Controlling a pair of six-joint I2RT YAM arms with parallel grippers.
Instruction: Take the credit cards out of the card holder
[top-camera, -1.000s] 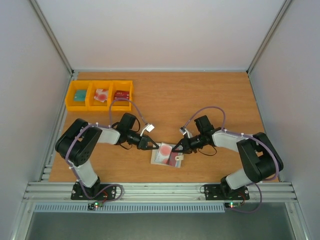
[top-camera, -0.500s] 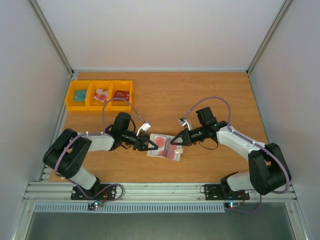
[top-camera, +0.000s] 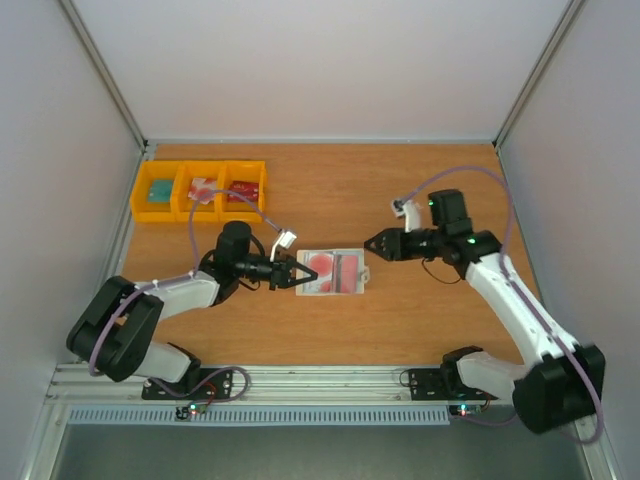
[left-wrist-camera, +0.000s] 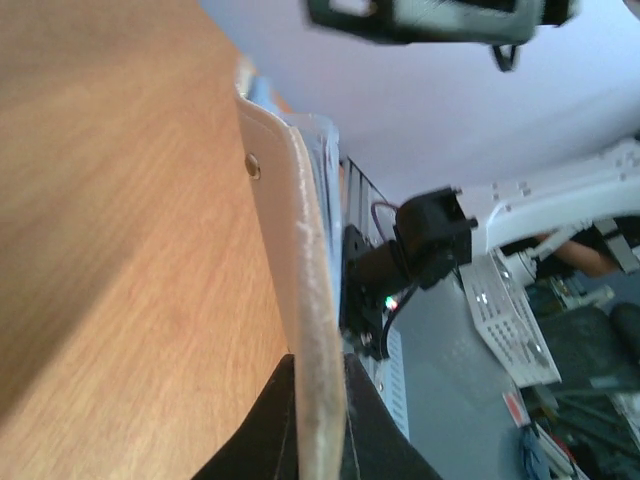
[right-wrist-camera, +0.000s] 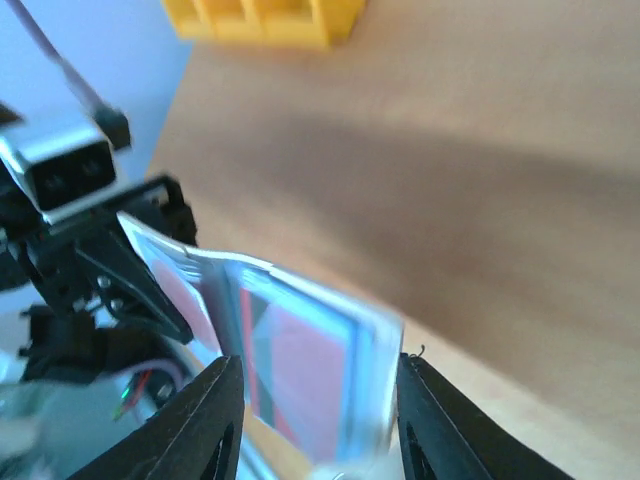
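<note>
The card holder (top-camera: 335, 289) is spread open at mid-table, pale blue-grey inside up. In its pockets sit the credit cards, one whitish-pink with a red round mark (top-camera: 318, 265) and one dark red (top-camera: 347, 268). My left gripper (top-camera: 297, 275) is shut on the holder's left edge. In the left wrist view the cream cover (left-wrist-camera: 300, 260) runs between the black fingers (left-wrist-camera: 375, 430). My right gripper (top-camera: 374, 243) stands open just right of the holder and apart from it. In the right wrist view the holder (right-wrist-camera: 215, 270) and a red card (right-wrist-camera: 300, 370) lie beyond the spread fingers (right-wrist-camera: 215, 420).
Three joined yellow bins (top-camera: 200, 207) stand at the back left, with a teal card (top-camera: 160, 188), a pink-red card (top-camera: 203, 187) and a dark red card (top-camera: 243, 188) in them. White walls close in the table on three sides.
My right gripper let go of the holder, opened and drew back to the right. My left gripper briefly loosened and shut again, and carried the holder up, now spread wider.
</note>
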